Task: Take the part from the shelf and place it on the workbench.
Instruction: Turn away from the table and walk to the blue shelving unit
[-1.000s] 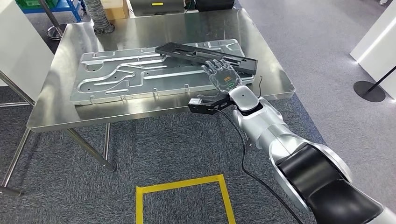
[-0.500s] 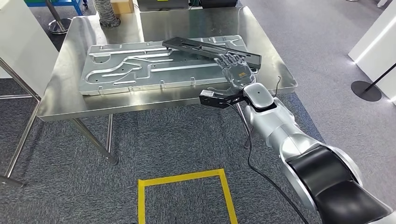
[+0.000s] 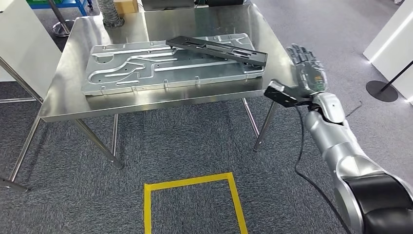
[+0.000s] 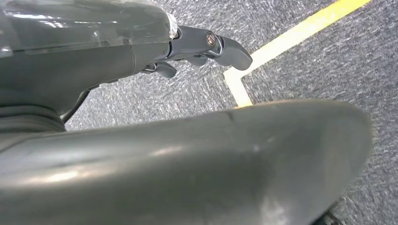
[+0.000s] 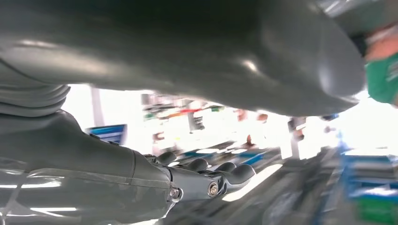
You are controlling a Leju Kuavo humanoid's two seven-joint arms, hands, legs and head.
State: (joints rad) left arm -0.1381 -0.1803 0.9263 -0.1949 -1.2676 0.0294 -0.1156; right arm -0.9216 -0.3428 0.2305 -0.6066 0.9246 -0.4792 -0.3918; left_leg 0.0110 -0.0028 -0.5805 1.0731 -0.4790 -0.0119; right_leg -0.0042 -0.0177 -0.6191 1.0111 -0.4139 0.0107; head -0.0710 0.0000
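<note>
A long black part lies slanted across the big silver stamped plate on the steel workbench. My right hand hovers off the bench's right edge, beyond the corner, fingers stretched out flat and holding nothing. The right wrist view shows those fingers extended with nothing in them. My left hand hangs low over the carpet with nothing in it; its fingers are stretched out.
A yellow taped square marks the grey carpet in front of the bench. A ribbed hose stands at the bench's far left. A round black stand base sits on the floor to the right.
My right hand has let go of the black part and drawn back to the right, off the bench. The part stays on the silver plate. The camera shifted slightly.
</note>
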